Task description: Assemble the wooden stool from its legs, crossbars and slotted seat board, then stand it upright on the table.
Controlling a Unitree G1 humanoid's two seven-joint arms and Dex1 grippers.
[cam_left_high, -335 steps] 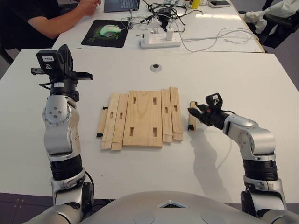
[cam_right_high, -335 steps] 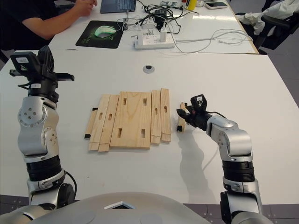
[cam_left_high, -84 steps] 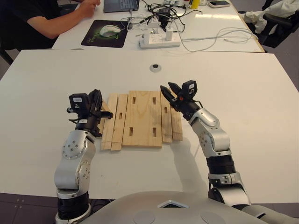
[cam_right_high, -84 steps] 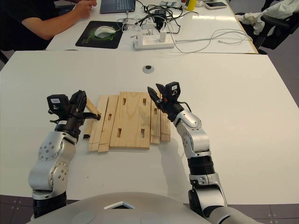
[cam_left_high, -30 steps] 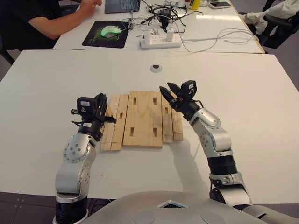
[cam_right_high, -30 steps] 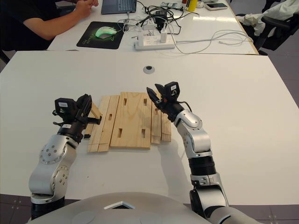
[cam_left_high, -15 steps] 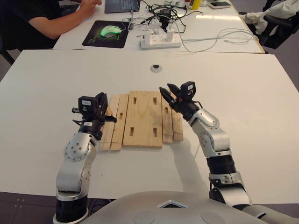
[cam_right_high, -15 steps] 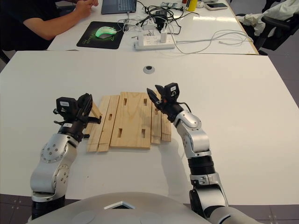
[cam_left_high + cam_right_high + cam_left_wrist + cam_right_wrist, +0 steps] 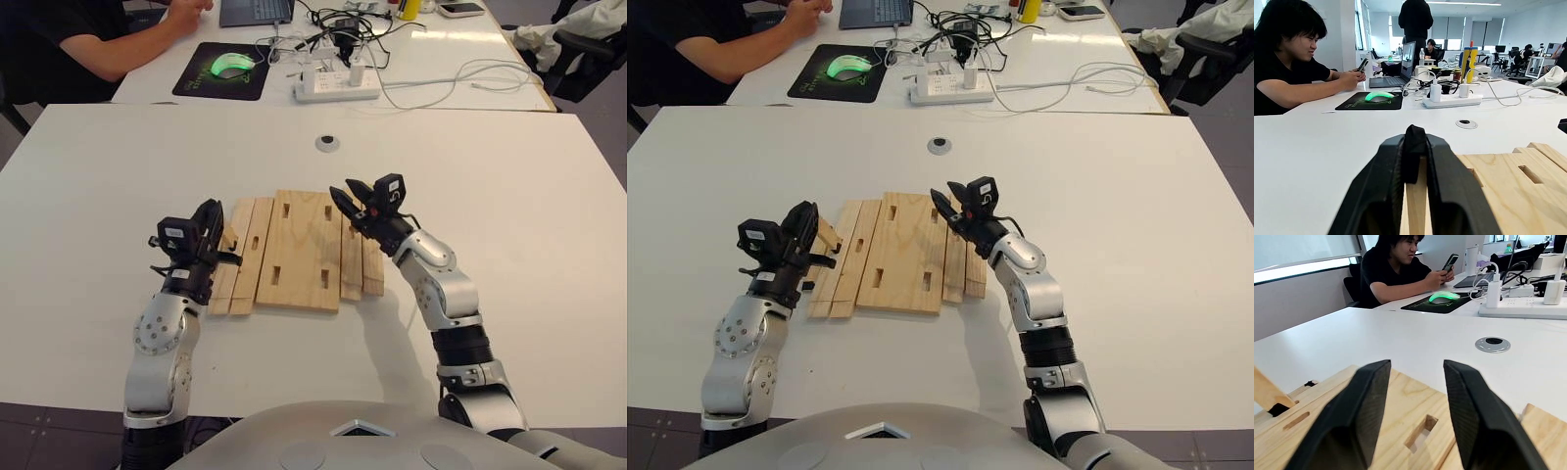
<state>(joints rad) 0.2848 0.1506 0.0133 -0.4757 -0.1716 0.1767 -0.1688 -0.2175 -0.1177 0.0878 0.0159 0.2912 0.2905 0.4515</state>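
- My L gripper point(image 9: 219, 245) is clamped shut on 1 thin wood strip point(image 9: 1417, 200), at the left edge of the flat-laid parts.
- My R gripper point(image 9: 345, 194) is partly open w/ nothing in it, at the far right corner of the slotted seat board point(image 9: 299, 250).
- Seat board lies flat mid-table point(image 9: 509, 196): 2 left slats point(image 9: 245, 257) just beside it, 2 right slats point(image 9: 359, 257) on the other side.
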